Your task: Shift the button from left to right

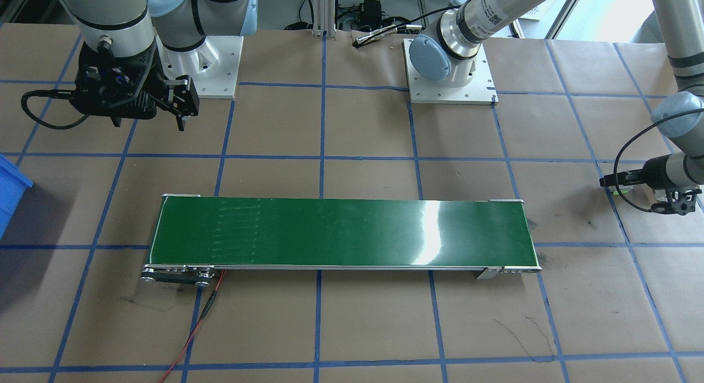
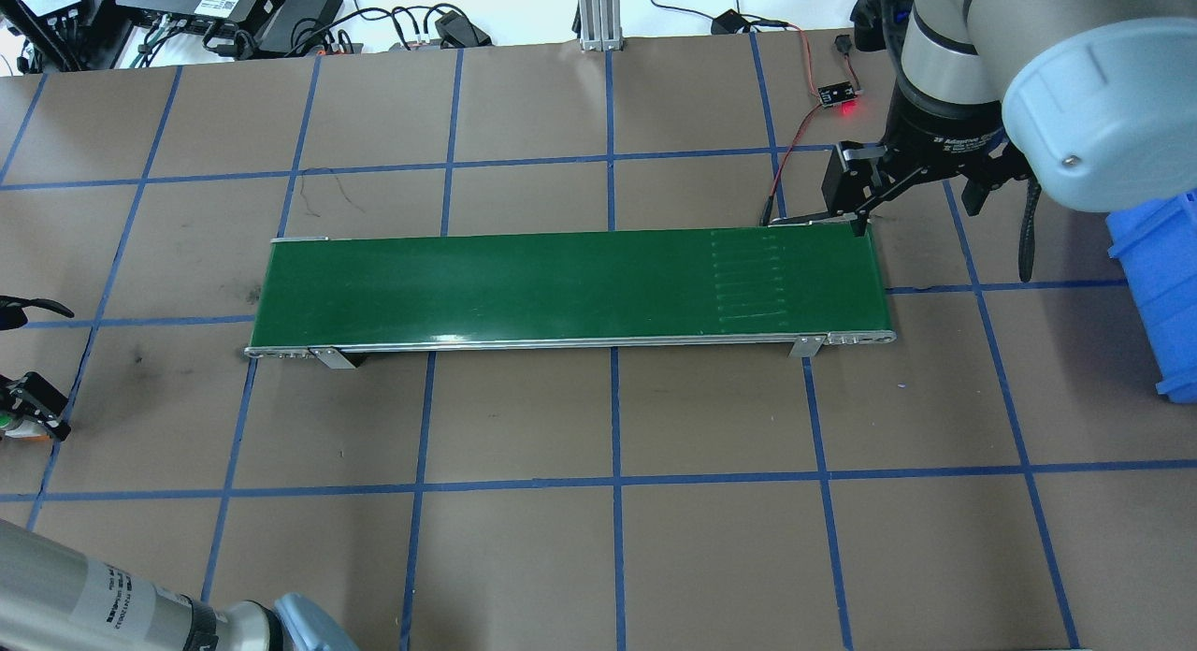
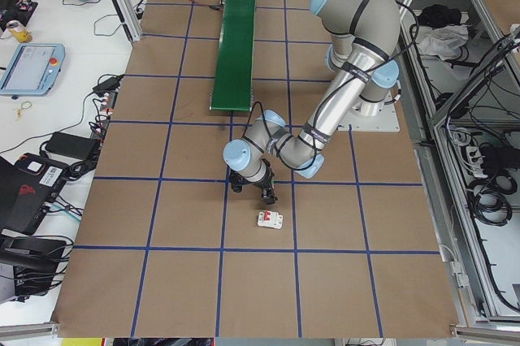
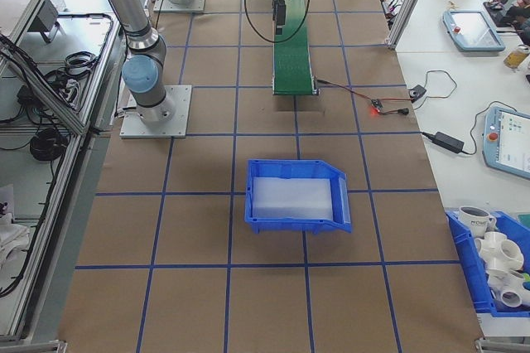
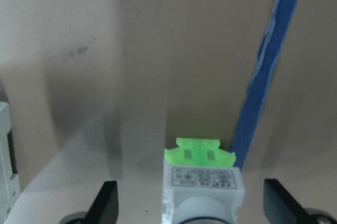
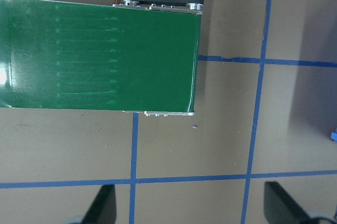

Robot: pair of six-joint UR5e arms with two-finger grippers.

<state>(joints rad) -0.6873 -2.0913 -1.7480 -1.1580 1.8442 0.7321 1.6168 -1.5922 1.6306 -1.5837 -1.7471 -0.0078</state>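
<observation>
Only the left wrist view shows the button [image 5: 202, 182] clearly: it stands on the brown paper at 6 o'clock in the frame, lime-green trim uppermost, between the spread fingertips [image 5: 105, 203] of the left gripper [image 5: 192, 205], with clear gaps to both sides, just left of a blue tape line [image 5: 263, 77]. The jaws stand wide and hold nothing. In the overhead view the left gripper [image 2: 28, 410] is barely visible at 9 o'clock at the table edge. The left side view alone shows the whole white circuit breaker [image 3: 270, 219] on the paper at 5 o'clock from that gripper. The right gripper [image 1: 181, 105] hangs with its fingers apart and empty over the end of the green conveyor [image 2: 570, 282]; its wrist view looks down on that conveyor end. The right side view alone shows the whole blue bin [image 4: 296, 195]
</observation>
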